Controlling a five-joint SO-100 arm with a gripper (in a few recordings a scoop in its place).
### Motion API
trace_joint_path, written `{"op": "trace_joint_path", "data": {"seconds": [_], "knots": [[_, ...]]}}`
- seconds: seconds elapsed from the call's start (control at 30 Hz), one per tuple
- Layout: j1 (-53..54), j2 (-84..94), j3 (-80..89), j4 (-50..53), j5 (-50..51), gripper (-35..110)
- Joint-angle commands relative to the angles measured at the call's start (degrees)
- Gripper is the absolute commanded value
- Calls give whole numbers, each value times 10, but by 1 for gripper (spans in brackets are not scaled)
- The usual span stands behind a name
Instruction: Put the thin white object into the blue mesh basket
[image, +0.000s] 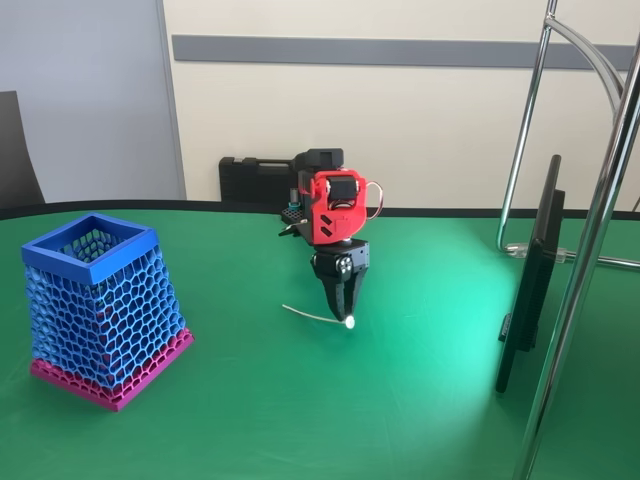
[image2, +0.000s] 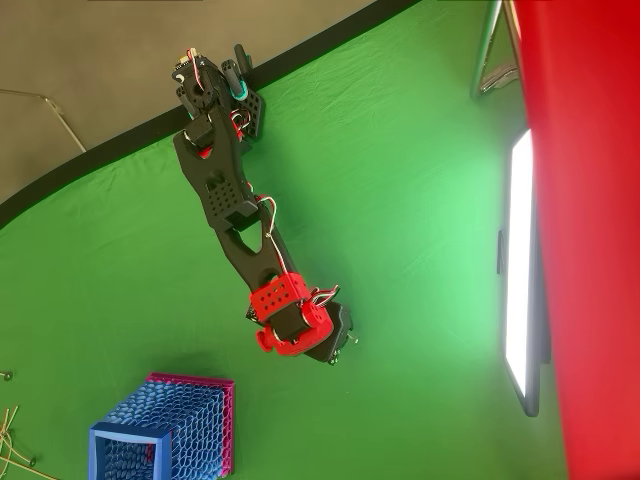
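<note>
The stick (image: 318, 317) is so thin and bendy that it could be slipping or twisting out of the pinch during the lift, or snagging the rim on the way into the basket (image: 100, 310), standing well apart at left in the fixed view. The tool (image: 347, 312) is pointing down, nearly closed, apparently pinching the stick's disc end just above the tabletop (image: 400, 400).

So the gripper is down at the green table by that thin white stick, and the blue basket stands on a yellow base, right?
Not quite: the blue mesh basket has a magenta-pink base, not yellow, as the fixed view shows. The rest holds: the gripper is down at the green table by the thin white stick.
</note>
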Motion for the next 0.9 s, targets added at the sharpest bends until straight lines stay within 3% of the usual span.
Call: {"op": "trace_joint_path", "data": {"seconds": [0.0,0.1,0.3,0.87], "knots": [[-4,44,-19,11,-4,11],[-6,43,-18,13,-4,5],[-13,46,-11,15,-4,8],[-14,90,24,15,-13,1]]}}
